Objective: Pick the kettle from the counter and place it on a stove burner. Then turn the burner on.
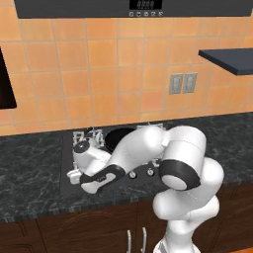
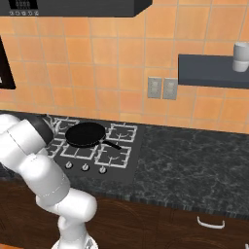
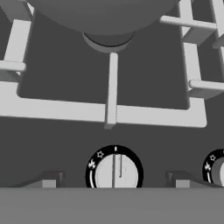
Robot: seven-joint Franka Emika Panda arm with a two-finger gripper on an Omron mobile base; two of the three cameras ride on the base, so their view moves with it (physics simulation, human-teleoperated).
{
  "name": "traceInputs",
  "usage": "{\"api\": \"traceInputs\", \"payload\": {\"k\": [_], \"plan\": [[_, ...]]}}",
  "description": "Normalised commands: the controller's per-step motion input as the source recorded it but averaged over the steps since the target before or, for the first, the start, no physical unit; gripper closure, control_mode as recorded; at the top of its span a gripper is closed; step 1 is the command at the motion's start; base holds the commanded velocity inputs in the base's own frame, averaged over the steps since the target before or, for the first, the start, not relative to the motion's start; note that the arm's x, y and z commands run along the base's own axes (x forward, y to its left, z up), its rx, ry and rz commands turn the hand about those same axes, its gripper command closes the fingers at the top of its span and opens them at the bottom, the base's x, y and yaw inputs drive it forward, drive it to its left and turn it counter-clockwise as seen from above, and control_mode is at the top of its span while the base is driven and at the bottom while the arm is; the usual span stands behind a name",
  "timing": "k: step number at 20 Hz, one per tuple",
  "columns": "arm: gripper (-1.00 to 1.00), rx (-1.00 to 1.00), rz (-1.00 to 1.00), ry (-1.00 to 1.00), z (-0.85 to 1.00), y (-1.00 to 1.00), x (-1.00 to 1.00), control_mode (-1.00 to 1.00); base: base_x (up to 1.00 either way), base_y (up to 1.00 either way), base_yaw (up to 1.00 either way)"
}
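Claw [image 3: 112, 183]: wide, empty, over your burner knob [image 3: 116, 171]; kettle [image 3: 105, 15] at 12 o'clock on grate; ignition remains.

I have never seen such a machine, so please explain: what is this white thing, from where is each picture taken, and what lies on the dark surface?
The white thing is a robot arm in a simulated kitchen. Two pictures come from cameras behind it, one on its left and one on its right. The third comes from a camera on its hand.

The dark counter holds a stove with a black frying pan on it. In the hand view, the gripper hangs just over a stove knob, its finger tips spread to either side, holding nothing. A rounded grey body rests on the burner grate above; I cannot tell what it is.
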Motion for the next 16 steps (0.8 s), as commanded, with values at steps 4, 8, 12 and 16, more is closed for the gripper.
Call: {"api": "traceInputs", "payload": {"k": [4, 8, 12, 16], "plan": [[1.00, 0.00, 0.00, 0.00, 0.00, 0.00, 0.00, -1.00, 0.00, 0.00, 0.00], [1.00, 0.00, 0.00, 0.00, 0.00, 0.00, 0.00, -1.00, 0.00, 0.00, 0.00], [1.00, -0.04, 0.12, -0.01, -0.03, -0.04, -0.12, -1.00, 0.00, 0.00, 0.00], [1.00, -0.12, 0.34, -0.06, -0.08, -0.18, -0.20, -1.00, 0.00, 0.00, 0.00]]}}
